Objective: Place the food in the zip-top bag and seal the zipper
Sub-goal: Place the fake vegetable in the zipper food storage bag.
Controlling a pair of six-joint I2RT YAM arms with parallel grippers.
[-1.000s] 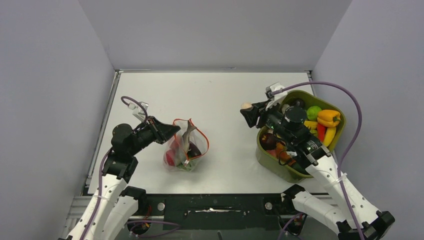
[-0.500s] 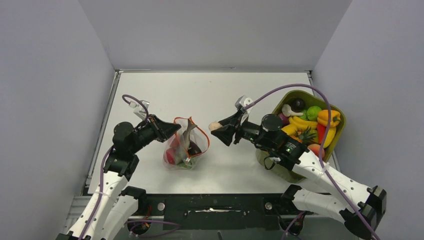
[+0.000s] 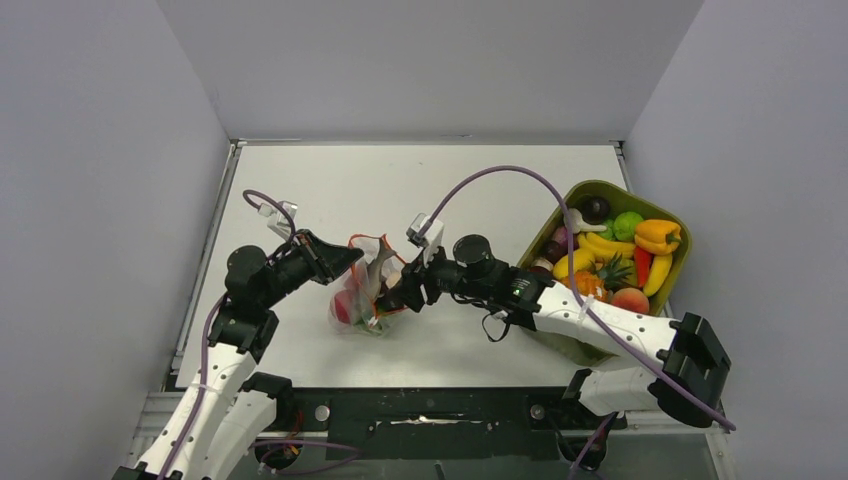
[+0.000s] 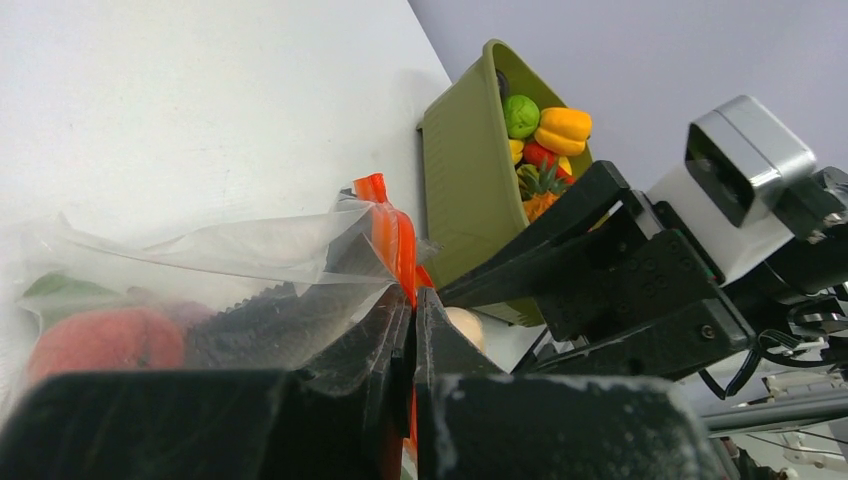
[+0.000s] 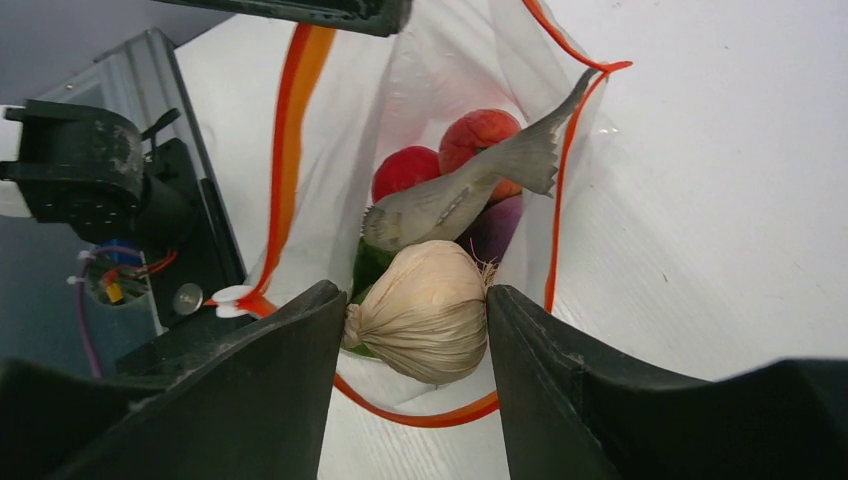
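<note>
The clear zip-top bag stands left of centre. My left gripper is shut on its orange-red zipper and holds the mouth up and open. My right gripper is shut on a beige garlic and holds it right at the bag's open mouth. In the right wrist view the bag holds two red pieces, a grey fish, a dark purple piece and a green piece. The left wrist view shows the garlic just behind my left gripper.
The olive-green tub stands at the right edge, full of toy food such as a yellow pepper. It also shows in the left wrist view. My right arm stretches across the table from the tub to the bag.
My right gripper has carried the garlic left from the tub across the table to the bag's mouth. My left gripper and the bag have stayed put.
</note>
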